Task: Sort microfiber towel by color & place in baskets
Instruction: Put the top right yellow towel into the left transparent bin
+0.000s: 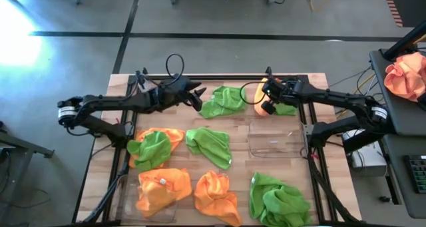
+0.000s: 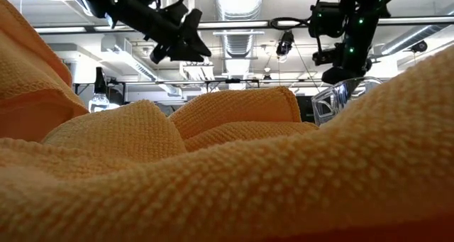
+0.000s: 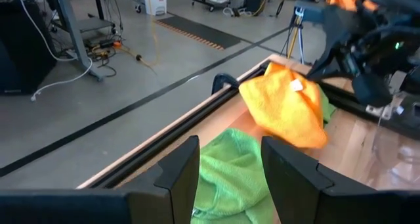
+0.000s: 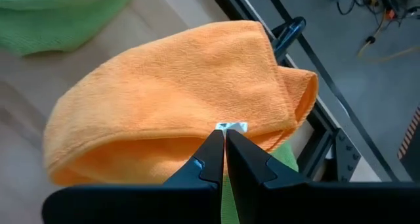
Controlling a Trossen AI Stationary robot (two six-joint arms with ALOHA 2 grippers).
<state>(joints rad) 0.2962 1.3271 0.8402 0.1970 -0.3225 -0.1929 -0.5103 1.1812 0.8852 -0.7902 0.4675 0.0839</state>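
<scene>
1. Pinching an orange towel (image 4: 177,99) at the far edge of the table (image 1: 239,162), right gripper (image 4: 223,148) with fingers pressed tight on the cloth, beside its small white tag (image 4: 231,126).
2. Hanging in the air from those fingers, above a green towel (image 3: 236,178) at the table's back.
3. Hovering near another green towel, left gripper (image 3: 230,165) with fingers spread apart and holding nothing.
4. Sitting just in front of the right gripper, a clear basket (image 1: 276,142) with nothing inside.
5. Sitting at the front left corner, a second basket (image 1: 126,204) with orange towels (image 1: 163,187) in it.
6. Lying across the middle and front of the table, more green and orange towels.
</scene>
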